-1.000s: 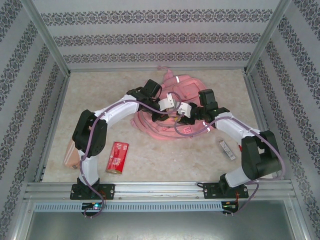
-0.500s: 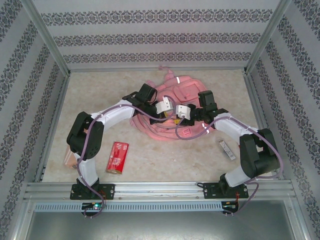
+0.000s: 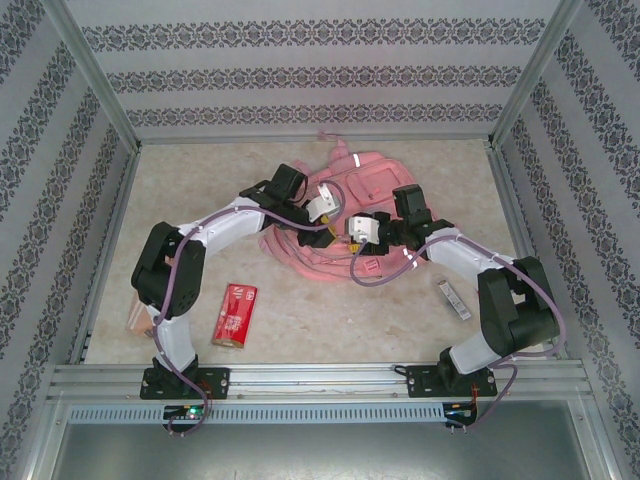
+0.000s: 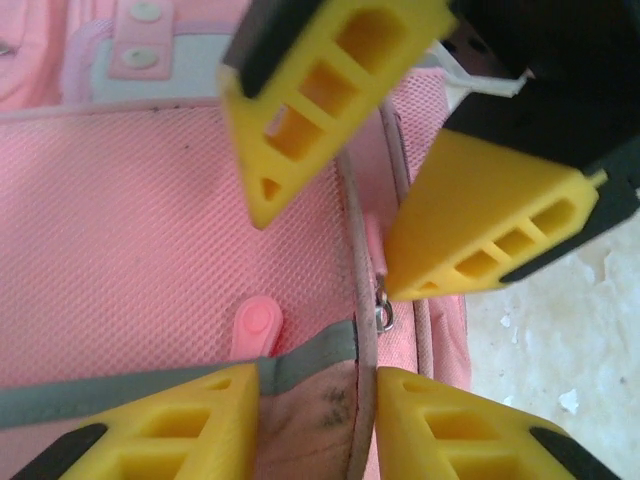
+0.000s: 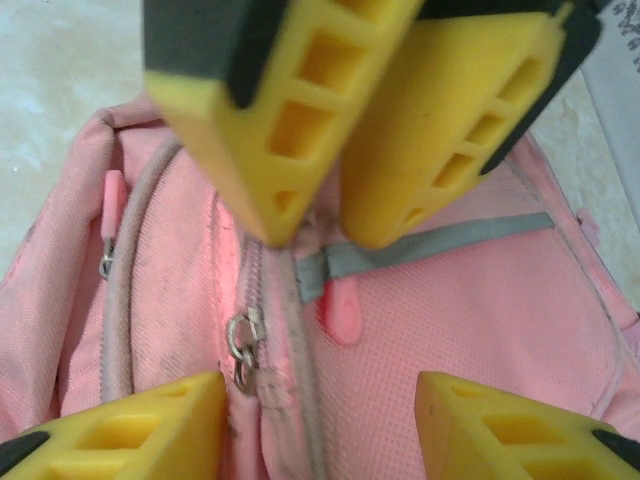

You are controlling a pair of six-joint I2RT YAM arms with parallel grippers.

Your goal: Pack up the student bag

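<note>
Tabletop [image 3: 330, 310] of speckled beige, walled in by patterned striped panels [image 3: 300, 75], carries the large soft pink fabric student bag [image 3: 378, 172], which lies slumped at the far middle. Two white-and-black robot arms reach in from the near edge and meet over the bag's near side. A flat red rectangular packet [image 3: 234, 314] lies near the left arm's base, well apart from the bag, and a small pale oblong object [image 3: 455, 299] lies on the right. The left gripper [image 4: 318, 400] has its yellow fingers partly open over a raised fold of the bag where a grey strip [image 5: 440, 245] meets the zip seam. Facing it, the right gripper [image 5: 320, 400] holds its yellow fingers wide apart over the same seam, near a small metal zip ring [image 5: 240, 352] and a pink rubber pull tab [image 4: 257, 327].
</note>
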